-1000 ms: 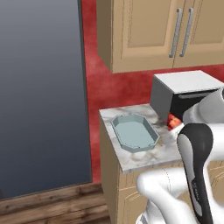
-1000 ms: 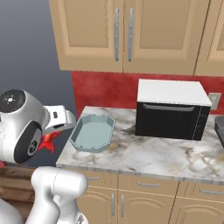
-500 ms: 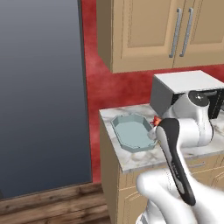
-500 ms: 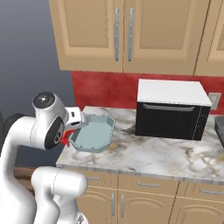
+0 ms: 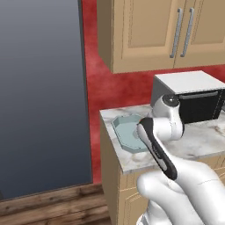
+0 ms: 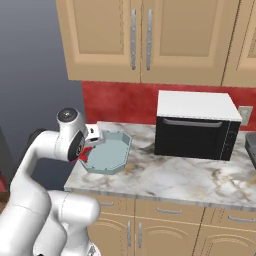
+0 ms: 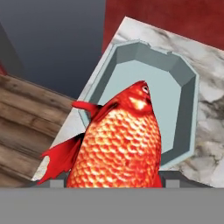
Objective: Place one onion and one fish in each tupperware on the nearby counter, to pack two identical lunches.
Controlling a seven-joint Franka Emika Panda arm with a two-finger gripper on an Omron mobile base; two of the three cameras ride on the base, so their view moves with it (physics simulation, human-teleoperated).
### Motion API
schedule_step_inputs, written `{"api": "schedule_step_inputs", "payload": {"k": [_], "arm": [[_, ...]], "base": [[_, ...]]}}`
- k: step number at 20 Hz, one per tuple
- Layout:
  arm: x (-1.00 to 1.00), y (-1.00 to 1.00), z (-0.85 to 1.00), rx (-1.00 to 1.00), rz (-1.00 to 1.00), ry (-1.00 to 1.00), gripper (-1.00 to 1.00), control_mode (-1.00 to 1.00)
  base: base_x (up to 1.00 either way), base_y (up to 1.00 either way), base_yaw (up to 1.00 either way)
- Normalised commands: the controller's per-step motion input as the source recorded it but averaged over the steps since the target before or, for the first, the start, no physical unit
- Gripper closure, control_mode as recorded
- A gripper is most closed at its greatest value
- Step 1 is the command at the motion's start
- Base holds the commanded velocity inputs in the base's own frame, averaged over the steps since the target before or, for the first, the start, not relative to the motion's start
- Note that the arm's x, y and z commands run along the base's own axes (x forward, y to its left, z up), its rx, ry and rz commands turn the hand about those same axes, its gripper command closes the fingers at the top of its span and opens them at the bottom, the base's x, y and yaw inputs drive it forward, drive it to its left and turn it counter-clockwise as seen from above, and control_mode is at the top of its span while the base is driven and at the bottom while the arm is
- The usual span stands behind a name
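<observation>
A bright red-orange fish (image 7: 118,144) is close up in the hand view, head pointing at the pale blue-grey octagonal tupperware (image 7: 175,100) beneath it. My gripper (image 6: 89,149) is shut on the fish (image 6: 84,154) and hovers over the left rim of that tupperware (image 6: 112,152) on the marble counter. The fish sits between the fingertips in the hand view. My arm hides part of the tupperware (image 5: 125,132) in the left base view. A dark grey tupperware edge (image 6: 251,147) shows at the far right. No onion is in view.
A black and white microwave (image 6: 195,125) stands on the counter (image 6: 175,177) right of the octagonal tupperware. Wooden wall cabinets (image 6: 145,37) hang above. Left of the counter's end lie a wooden floor (image 5: 48,204) and a grey wall panel (image 5: 41,88).
The arm has swung from left of the counter's end toward the octagonal tupperware, carrying the fish. The fish now hangs over the tupperware's left rim.
</observation>
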Motion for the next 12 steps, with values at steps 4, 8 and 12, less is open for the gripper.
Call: {"api": "schedule_step_inputs", "payload": {"k": [4, 8, 12], "arm": [[0.93, 0.11, -0.45, 0.0, 0.0, 0.07, 1.0, -1.0], [0.86, 0.02, -0.39, 0.0, 0.0, 0.08, 1.0, -1.0], [0.83, 0.0, -0.31, 0.0, 0.0, 0.09, 1.0, -1.0]], "base": [[0.0, 0.0, 0.0], [0.0, 0.0, 0.0], [0.0, 0.0, 0.0]]}}
